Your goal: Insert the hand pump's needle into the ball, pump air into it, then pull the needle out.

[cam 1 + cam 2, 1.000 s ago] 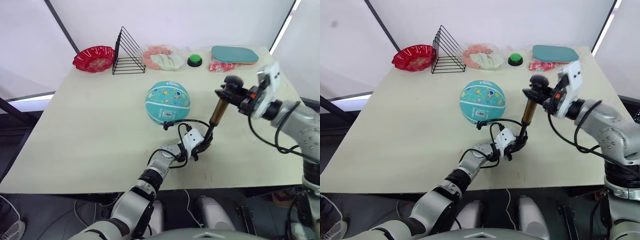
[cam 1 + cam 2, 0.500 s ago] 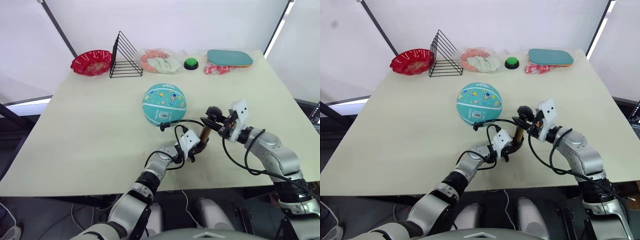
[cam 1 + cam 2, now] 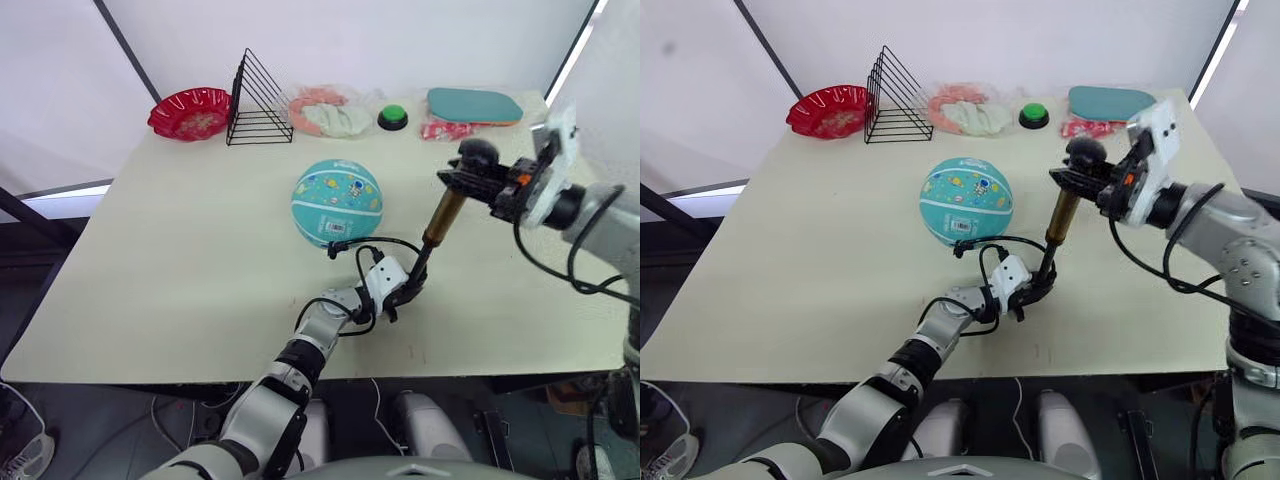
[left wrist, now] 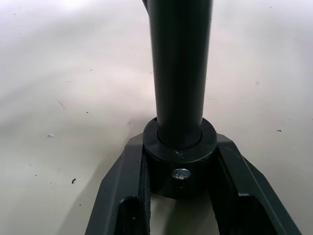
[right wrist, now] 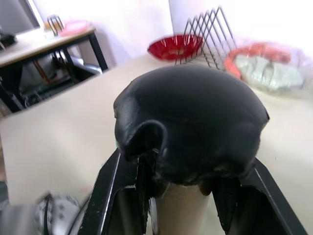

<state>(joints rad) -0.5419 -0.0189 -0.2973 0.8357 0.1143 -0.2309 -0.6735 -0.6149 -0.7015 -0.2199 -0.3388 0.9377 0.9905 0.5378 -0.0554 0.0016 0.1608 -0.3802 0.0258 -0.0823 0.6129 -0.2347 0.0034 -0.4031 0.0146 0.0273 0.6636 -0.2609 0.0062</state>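
Left eye view shows the pumping step in hand: the hand pump (image 3: 433,238) stands tilted on the desk (image 3: 180,250), its black base clamped between the fingers of the left hand (image 3: 405,292), its T-handle gripped from the side by the right hand (image 3: 483,181), and the gold barrel exposed between them. The left forearm lies low along the desk's near edge; the right arm reaches in from the far right with the wrist held high. The ball (image 3: 337,203) sits mid-desk, just beyond the pump's base, and the thin black hose loops from the base toward the ball's near side by its white label; the needle itself is too small to make out. The likely next move is a straight push down along the barrel while the left hand holds the base firm.
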